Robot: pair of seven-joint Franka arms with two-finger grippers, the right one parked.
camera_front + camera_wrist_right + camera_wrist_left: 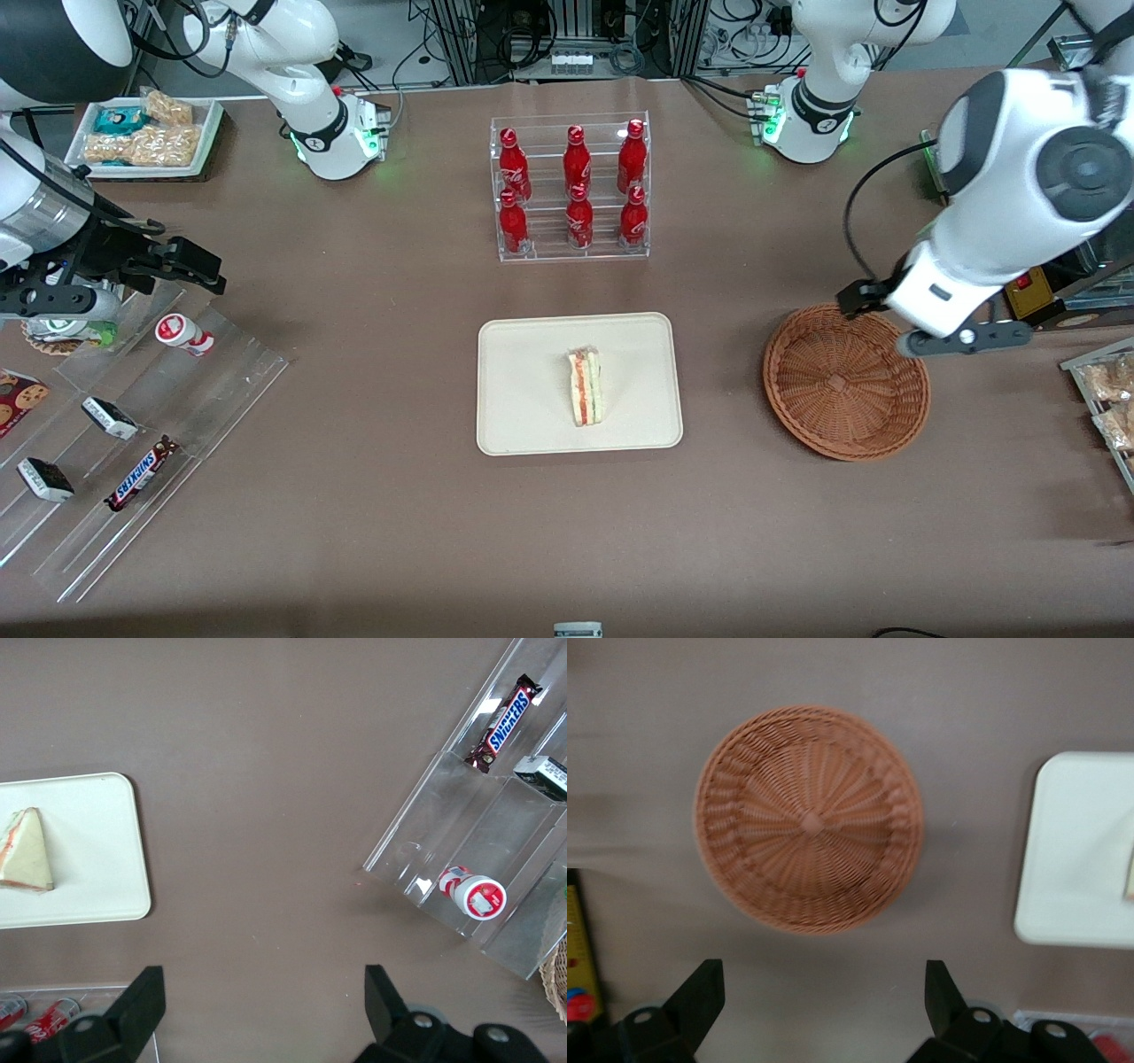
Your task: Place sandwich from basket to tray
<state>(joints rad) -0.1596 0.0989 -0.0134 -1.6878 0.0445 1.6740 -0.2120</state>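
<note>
The sandwich [585, 387] lies on the cream tray [523, 425] in the middle of the table, its red and green filling edge showing. The wicker basket [846, 383] sits beside the tray toward the working arm's end and holds nothing. My left gripper [864, 297] hangs above the basket's rim that is farther from the front camera. In the left wrist view the gripper [822, 979] is open with nothing between its black fingers [700, 992], over bare table next to the basket [808, 819]. A corner of the tray [1072, 850] shows there too.
A clear rack of red bottles [571, 188] stands farther from the front camera than the tray. A stepped acrylic display [133, 443] with snack bars and a small pot lies toward the parked arm's end. Wrapped snacks [1112, 390] and a yellow box [1028, 292] sit near the working arm.
</note>
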